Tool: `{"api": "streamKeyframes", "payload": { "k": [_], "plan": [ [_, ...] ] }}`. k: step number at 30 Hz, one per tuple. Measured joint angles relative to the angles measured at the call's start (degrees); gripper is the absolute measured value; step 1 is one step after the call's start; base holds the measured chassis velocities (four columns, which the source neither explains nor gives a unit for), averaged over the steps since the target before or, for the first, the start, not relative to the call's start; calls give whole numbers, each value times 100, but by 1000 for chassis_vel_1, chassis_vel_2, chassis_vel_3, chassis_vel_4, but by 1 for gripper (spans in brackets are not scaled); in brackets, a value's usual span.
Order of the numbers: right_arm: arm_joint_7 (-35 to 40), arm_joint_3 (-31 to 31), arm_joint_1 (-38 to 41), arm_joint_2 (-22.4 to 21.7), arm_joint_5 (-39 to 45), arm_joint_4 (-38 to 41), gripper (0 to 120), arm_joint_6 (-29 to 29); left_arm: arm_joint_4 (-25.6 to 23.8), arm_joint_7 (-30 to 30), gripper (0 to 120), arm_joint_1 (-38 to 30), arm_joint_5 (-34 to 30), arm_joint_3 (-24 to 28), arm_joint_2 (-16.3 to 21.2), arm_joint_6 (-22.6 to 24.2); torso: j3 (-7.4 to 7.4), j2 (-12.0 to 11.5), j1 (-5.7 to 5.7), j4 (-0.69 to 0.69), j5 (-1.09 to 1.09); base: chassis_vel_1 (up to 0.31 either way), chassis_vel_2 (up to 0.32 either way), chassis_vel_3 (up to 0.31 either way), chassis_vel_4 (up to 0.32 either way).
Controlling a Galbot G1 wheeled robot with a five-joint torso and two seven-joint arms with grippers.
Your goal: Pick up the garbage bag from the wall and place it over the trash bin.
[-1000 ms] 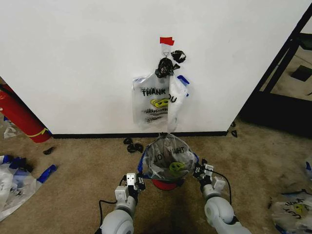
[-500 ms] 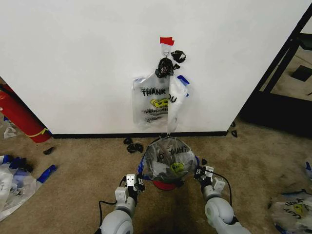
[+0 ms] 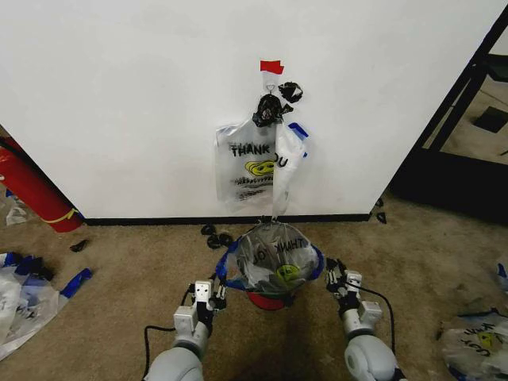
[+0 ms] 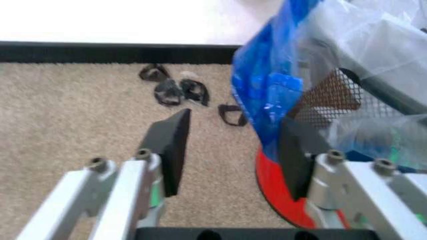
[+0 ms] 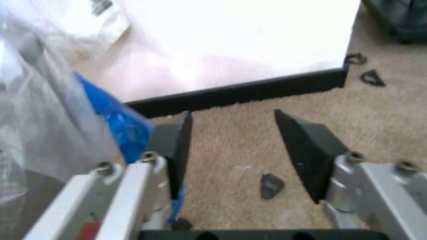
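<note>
Left hand (image 3: 213, 295): low over the carpet (image 3: 119, 309), just beside the trash bin (image 3: 271, 300) on the bin's left. Fingers spread, nothing between them. In the left wrist view the hand (image 4: 230, 150) has one dark pad (image 4: 172, 150) over bare carpet and the other pad right at the bin's mesh wall and red base (image 4: 277, 192); whether that pad touches the bin I cannot tell.

Right hand (image 3: 336, 278): mirror position, just beside the bin on its right, also spread wide and empty. Right wrist view: hand (image 5: 233, 145) with carpet and the black baseboard (image 5: 253, 92) seen through the gap; blue plastic of the bag lies next to one pad (image 5: 175, 145), contact unclear.

Garbage bag (image 3: 270, 258): draped over the mouth of the bin, between the two hands. Blue strip runs round the rim, "THANK" lettering and yellow smiley visible through the film inside. Left wrist view shows the blue strip (image 4: 267, 90) hanging down the outside of the mesh.

Ahead of both hands, on the wall (image 3: 135, 103): a second bag (image 3: 254, 163) of the same print hangs below a red tape patch (image 3: 271, 67) with black knotted lumps (image 3: 270, 107) at the hook. Small black scraps (image 3: 216, 236) on the carpet near the baseboard, forward of the left hand.
</note>
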Motion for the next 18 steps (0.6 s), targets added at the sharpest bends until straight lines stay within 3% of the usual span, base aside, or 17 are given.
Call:
{"api": "streamKeyframes", "payload": {
  "k": [6, 12, 18],
  "plan": [
    [-63, 92, -230, -39, -29, 139, 77, 204, -271, -3, 77, 434, 214, -61, 54, -56, 0, 0, 0, 0, 0, 0, 0, 0, 0],
    [-62, 90, -293, -1, -98, 243, 96, 230, -355, 80, 98, 654, 393, -28, 0, -230, 0, 0, 0, 1, 0, 0, 0, 0, 0],
    [-62, 87, -359, 19, -179, 296, 100, 292, -638, 98, 100, 712, 331, -158, 90, -398, 0, 0, 0, 1, 0, 0, 0, 0, 0]
  ]
}}
